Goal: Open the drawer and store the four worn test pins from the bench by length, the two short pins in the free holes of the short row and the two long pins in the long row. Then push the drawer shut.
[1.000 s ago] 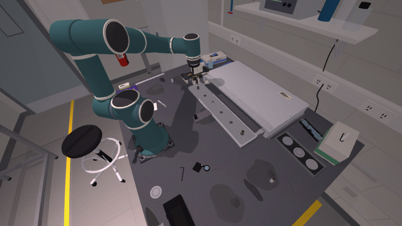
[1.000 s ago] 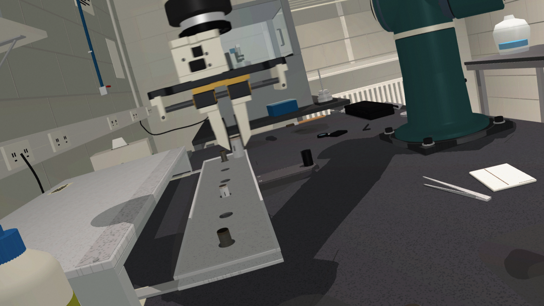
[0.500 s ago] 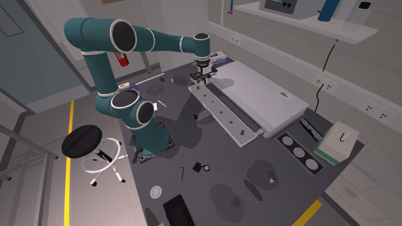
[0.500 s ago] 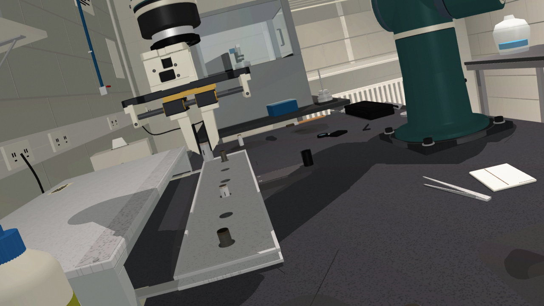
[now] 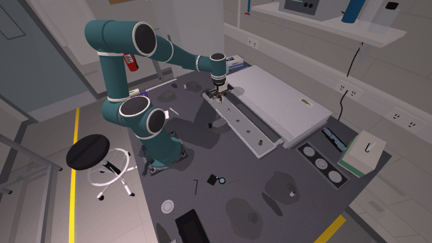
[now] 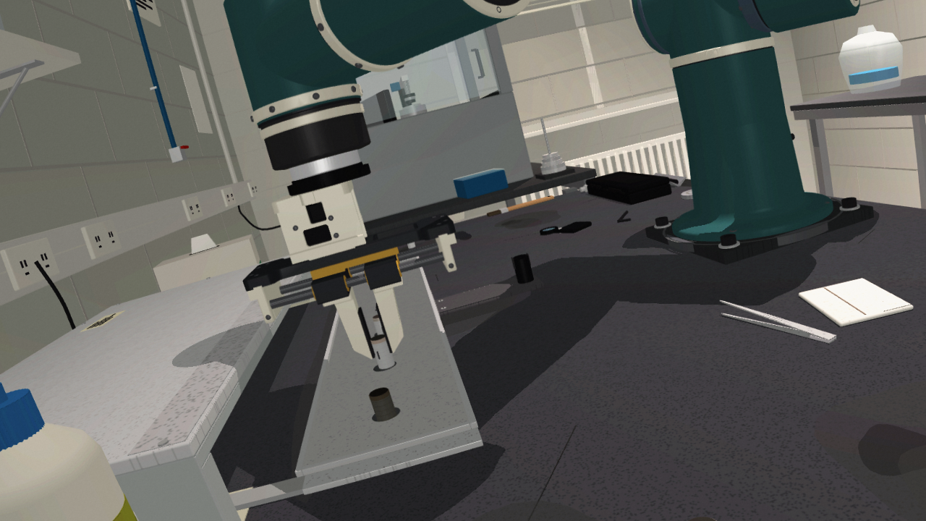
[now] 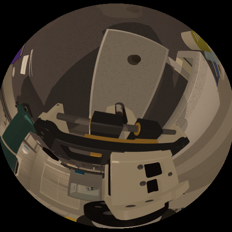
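The open drawer (image 5: 241, 122) juts from the grey cabinet (image 5: 278, 102) on the dark bench, its plate (image 6: 382, 382) carrying a row of holes. A dark pin (image 6: 382, 403) stands in the hole nearest the plate's end. Another dark pin (image 5: 259, 142) sits at the other end. A short dark pin (image 5: 210, 125) stands on the bench beside the drawer, and a pale pin (image 5: 292, 193) stands farther off on the bench. My gripper (image 6: 377, 343) is low over the plate, closed on a pale pin (image 6: 384, 357) whose lower end sits at a hole.
A tray with three round discs (image 5: 322, 164) lies past the cabinet, with a white box (image 5: 364, 151) beside it. Tweezers (image 6: 774, 321) and a white card (image 6: 855, 301) lie on the bench near the arm's base (image 6: 751, 220). A bottle (image 6: 45, 466) stands close by the cabinet's corner.
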